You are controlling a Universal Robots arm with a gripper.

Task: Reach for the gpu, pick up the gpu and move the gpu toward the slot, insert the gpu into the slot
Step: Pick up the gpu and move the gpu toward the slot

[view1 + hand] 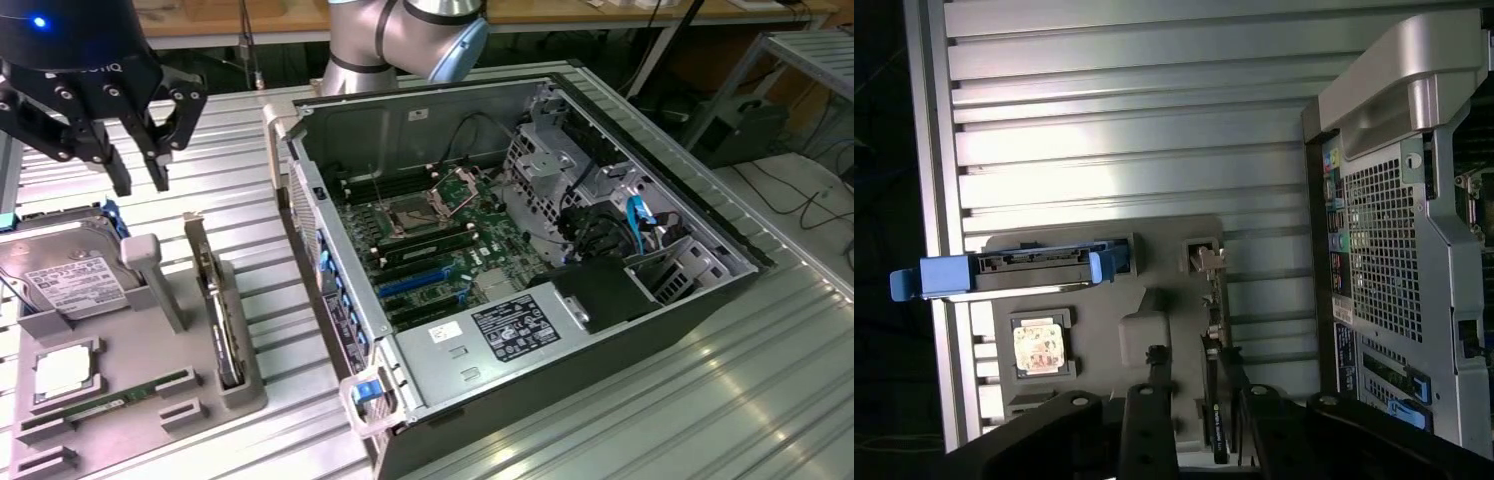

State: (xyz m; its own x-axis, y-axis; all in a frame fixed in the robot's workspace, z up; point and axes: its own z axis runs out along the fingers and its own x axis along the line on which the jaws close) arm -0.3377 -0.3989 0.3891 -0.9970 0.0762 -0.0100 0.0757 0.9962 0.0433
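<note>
The gpu (218,320) stands on edge in a grey holder (247,385) on the exterior view's left, its silver bracket (196,250) pointing up. In the wrist view the gpu (1212,345) is a thin dark card running between the two fingertips. My black gripper (140,172) hangs open above and just behind the holder, clear of the card, with a gap between its fingers (1154,385). The blue slot (419,288) lies on the green motherboard (454,245) inside the open computer case (627,330).
The holder also carries a silver hard drive (60,278) in a blue-tabbed frame, a CPU chip (63,372) and a green memory stick (118,398). The case's raised wall (314,240) stands between the holder and the motherboard. Everything rests on a ribbed metal table (747,400).
</note>
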